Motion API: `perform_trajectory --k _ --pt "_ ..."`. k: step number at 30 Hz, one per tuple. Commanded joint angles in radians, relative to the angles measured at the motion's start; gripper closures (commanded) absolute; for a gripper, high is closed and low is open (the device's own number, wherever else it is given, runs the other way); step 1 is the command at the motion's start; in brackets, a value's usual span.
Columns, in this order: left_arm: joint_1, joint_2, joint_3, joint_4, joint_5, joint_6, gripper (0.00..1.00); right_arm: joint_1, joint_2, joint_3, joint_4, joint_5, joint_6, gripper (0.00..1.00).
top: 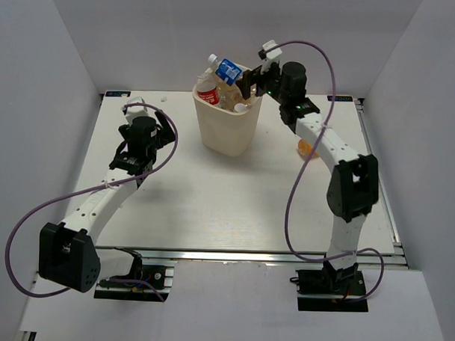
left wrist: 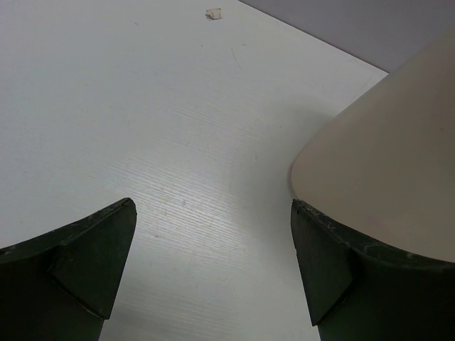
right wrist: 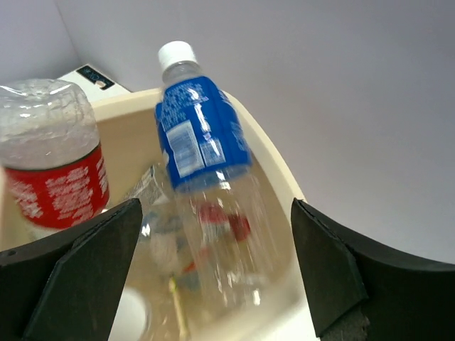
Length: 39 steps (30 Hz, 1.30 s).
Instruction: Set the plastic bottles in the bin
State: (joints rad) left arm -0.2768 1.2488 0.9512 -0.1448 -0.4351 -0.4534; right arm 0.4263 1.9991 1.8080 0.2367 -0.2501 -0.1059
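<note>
1. The bin (top: 227, 133) stands on the desk (top: 211, 207), crammed with bottles; right claw (top: 249, 85) wide above its rim, left claw (left wrist: 212, 206) wide beside its wall.
2. The blue-labelled bottle (right wrist: 202, 142) leans neck-up between my right fingers, ungripped.
3. The orange bottle (top: 307, 148) lies beside my right forearm, so I judge that arm nearer; its axis is hidden.

Left gripper (left wrist: 213, 206) hangs well above the table, jaws spread wide, left arm (top: 99, 203) folded behind it; right gripper (right wrist: 217, 202) sits raised, jaws likewise apart, right arm (top: 329, 144) stretched out behind.

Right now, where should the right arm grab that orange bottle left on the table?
Probably across its body, coming straight down: the orange bottle sits low on the table, right of the bin. The right forearm hides most of it, so its long axis is unclear.
</note>
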Motion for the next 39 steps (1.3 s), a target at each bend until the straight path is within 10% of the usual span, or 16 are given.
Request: perform_trajectory --k 1,6,12,39 --pt "0.005 -0.017 0.026 0.022 0.035 -0.007 0.02 -0.046 -0.23 -0.111 0.094 0.112 0.095 0.11" --pt "0.007 -0.035 -0.002 0.022 0.03 -0.024 0.02 -0.132 -0.457 -0.381 0.172 0.261 0.266 0.11" --pt "0.005 -0.046 -0.046 0.068 0.073 -0.053 0.02 -0.208 -0.503 -0.38 -0.419 0.735 0.533 0.11" --pt "0.007 -0.049 -0.124 0.122 0.164 -0.105 0.02 -0.362 0.041 -0.211 -0.777 0.64 0.854 0.11"
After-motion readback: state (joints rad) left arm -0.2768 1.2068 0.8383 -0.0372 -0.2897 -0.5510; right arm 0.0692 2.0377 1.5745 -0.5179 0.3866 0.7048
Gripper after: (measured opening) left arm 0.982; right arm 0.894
